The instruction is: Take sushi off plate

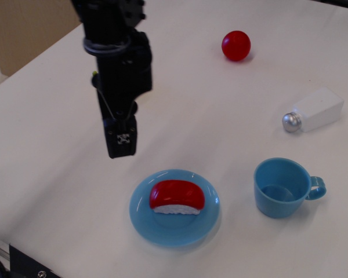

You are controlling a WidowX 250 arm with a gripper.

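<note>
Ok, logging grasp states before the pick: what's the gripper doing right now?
Gripper: holding nothing; seen edge-on, so open or shut cannot be told. It hangs up-left of the sushi, which sits on the plate.
</note>
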